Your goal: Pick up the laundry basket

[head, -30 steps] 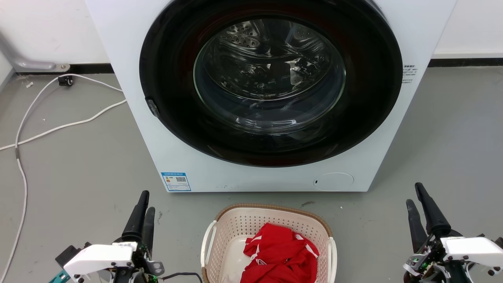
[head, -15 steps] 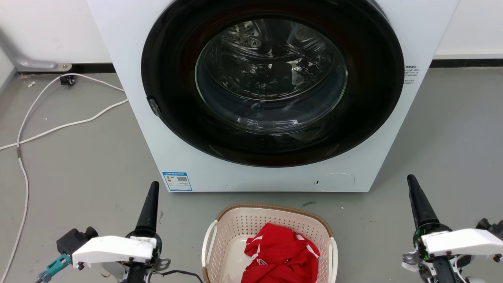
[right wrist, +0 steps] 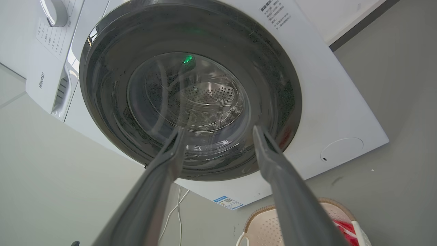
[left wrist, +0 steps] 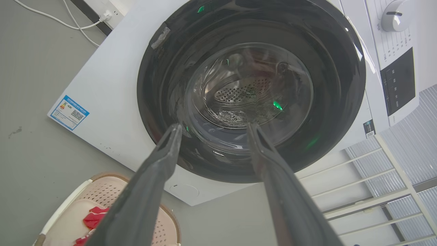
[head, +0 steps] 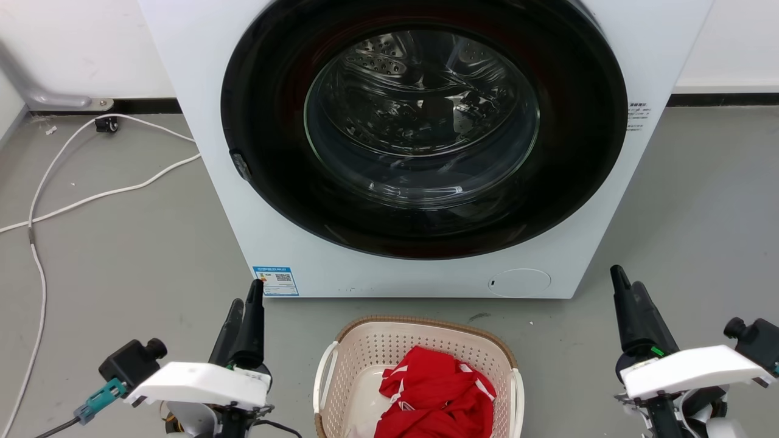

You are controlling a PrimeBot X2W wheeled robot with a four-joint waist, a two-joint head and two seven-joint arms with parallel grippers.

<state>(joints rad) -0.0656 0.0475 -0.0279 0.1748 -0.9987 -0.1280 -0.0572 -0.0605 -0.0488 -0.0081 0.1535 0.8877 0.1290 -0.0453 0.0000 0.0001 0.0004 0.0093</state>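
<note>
1. Your laundry basket (head: 371, 350) sits on the grey floor at 6 o'clock in the head view, its near end cut off by the bottom edge. A red garment (head: 435, 395) is heaped inside, and the washing machine (head: 395, 277) stands just beyond it at 12 o'clock
2. Over the last second both arms have drawn inward. The left gripper (head: 246, 292), at 9 o'clock of the basket, has come near its left handle (head: 319, 377). The right gripper (head: 625, 277), at 3 o'clock, has edged in too but remains well apart from the right handle (head: 516, 389)
3. Both pincers are released and hold nothing. Each wrist view shows its two fingers (left wrist: 164, 160) spread wide, with the machine's dark door between them
4. The basket itself has not moved. The slight slide of the whole head picture is the camera shifting, not the things
5. Judged from this, you are in the approach and nothing is gripped yet. The fingertips point toward 12 o'clock at the machine, so you will likely need to tip both wrists down and close in on the white handles from 9 and 3 o'clock
</note>
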